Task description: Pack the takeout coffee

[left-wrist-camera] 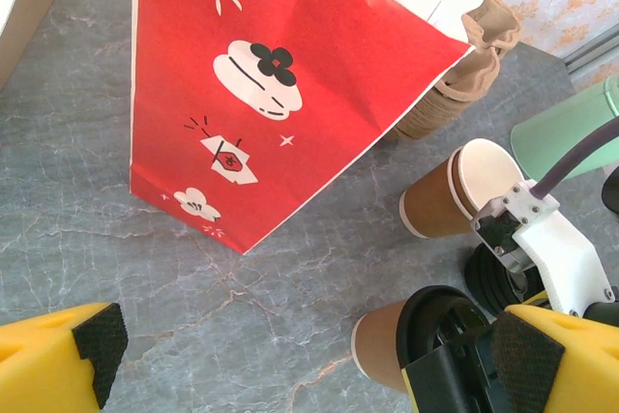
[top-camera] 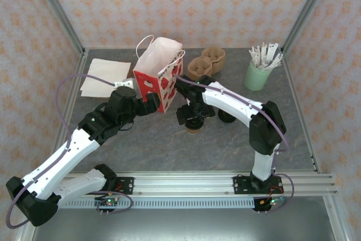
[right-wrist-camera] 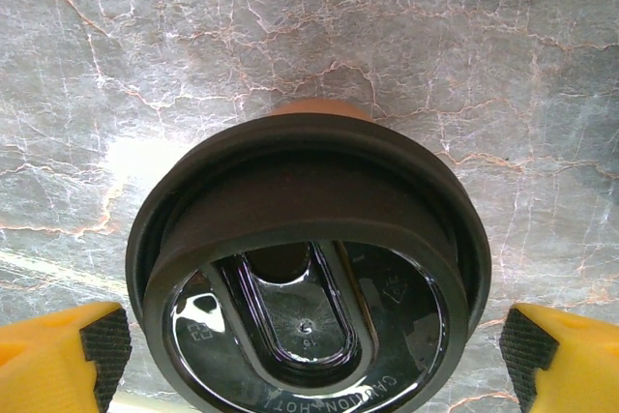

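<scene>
Coffee (left-wrist-camera: pixel 455 195): a white-topped cup in a brown sleeve. It stands on the tabletop (top-camera: pixel 169 145) to the right of the bag (top-camera: pixel 161 74), near the pulp trays (top-camera: pixel 206 63). It is outside the bag and nothing touches it. A lidded cup (right-wrist-camera: pixel 309 268), black-topped and brown-bodied, stands near it, also to the right of the bag.

Status: nothing is packed. Both cups are on the tabletop. The bag stands upright with its mouth open. From above I see nothing inside it, though that view reaches only the upper part of the interior.

Right fingers (right-wrist-camera: pixel 102 340): spread to full width, one on each side of the black lid and clear of it on both sides. They hold nothing. I judge this to be the approach to a grasp on the lidded cup, so that cup looks set to go in first.

Left fingers (left-wrist-camera: pixel 97 336): spread to full width and empty, high over the tabletop just beside the bag's red face. I see no contact with the bag. I judge their role to be steadying it.

Remaining, as I read it:
1. Close the right fingers on the lidded cup.
2. Lift it clear and carry it over the bag mouth.
3. Lower it in upright and release.
4. Repeat for the coffee, if both cups are to go.
</scene>
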### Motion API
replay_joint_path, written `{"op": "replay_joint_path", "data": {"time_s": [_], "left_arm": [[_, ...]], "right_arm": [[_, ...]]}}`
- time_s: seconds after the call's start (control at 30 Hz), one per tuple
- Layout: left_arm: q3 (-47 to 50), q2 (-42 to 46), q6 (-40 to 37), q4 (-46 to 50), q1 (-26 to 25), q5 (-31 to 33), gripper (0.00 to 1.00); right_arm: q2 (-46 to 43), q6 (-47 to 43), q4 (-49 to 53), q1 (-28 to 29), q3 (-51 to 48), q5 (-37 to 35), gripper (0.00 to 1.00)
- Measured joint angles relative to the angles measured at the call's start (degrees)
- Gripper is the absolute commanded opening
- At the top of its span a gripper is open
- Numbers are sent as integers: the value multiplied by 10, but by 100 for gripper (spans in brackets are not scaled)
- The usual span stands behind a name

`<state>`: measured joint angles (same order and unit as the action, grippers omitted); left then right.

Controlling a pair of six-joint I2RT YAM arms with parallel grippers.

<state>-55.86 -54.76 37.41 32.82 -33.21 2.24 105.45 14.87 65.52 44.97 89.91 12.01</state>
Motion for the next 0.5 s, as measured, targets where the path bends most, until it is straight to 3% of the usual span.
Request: {"op": "replay_joint_path", "data": {"time_s": [0.5], "left_arm": [[0, -2, 0, 0, 0, 0, 100]], "right_arm": [[28, -2, -5, 0, 0, 5, 99]]}}
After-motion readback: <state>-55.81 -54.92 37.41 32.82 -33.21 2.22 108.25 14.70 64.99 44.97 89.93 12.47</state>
